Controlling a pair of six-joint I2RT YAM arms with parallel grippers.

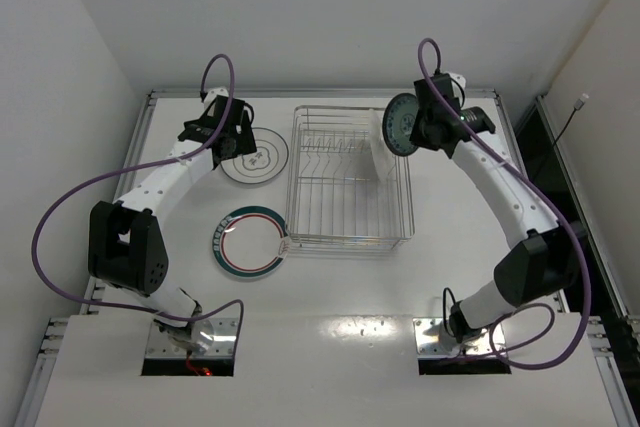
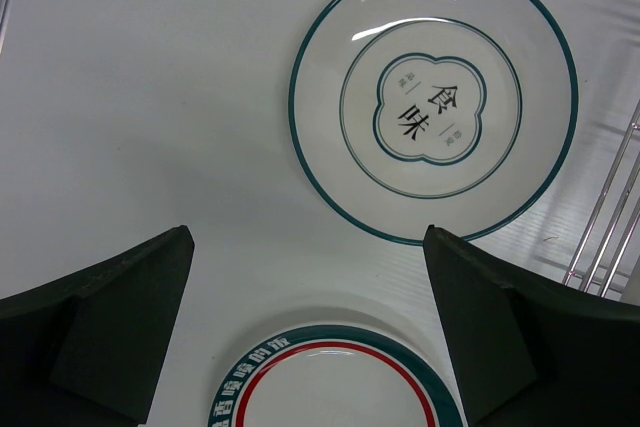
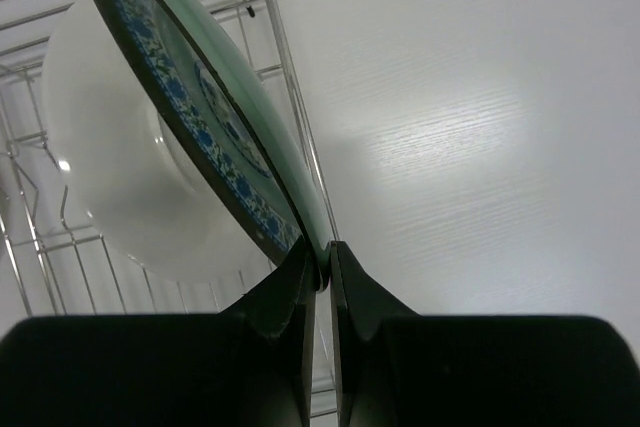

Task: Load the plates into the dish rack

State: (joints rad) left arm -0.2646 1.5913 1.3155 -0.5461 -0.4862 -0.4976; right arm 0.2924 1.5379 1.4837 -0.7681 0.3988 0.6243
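**A:** What is lying nearest the arm bases?

**B:** A round white plate with a green rim and a red ring (image 1: 250, 241) is lying flat on the white table (image 1: 455, 277). It is just beside the near left corner of the rectangular silver wire dish rack (image 1: 345, 240). The left wrist view is cutting off all but its far edge.

**A:** And what is sitting in the rack?

**B:** One round white plate (image 3: 120, 177) is standing on edge among the tines at the far right end. Its back is facing the right wrist camera, so I cannot tell its rim colour.

**A:** Further back on the left?

**B:** A white plate with a thin teal rim and dark characters at its centre (image 2: 433, 99) is lying flat beside the rack's far left end. The left gripper (image 2: 308, 237) is hanging above the table by that plate, fingers spread wide and grasping nothing.

**A:** And the right side?

**B:** The right gripper (image 3: 322, 252) is pinching the rim of a smaller teal-blue patterned plate (image 3: 215, 147). It is holding the plate on edge and tilted over the rack's far right corner, just to the right of the standing white plate. I cannot tell whether the held plate is touching the wires.
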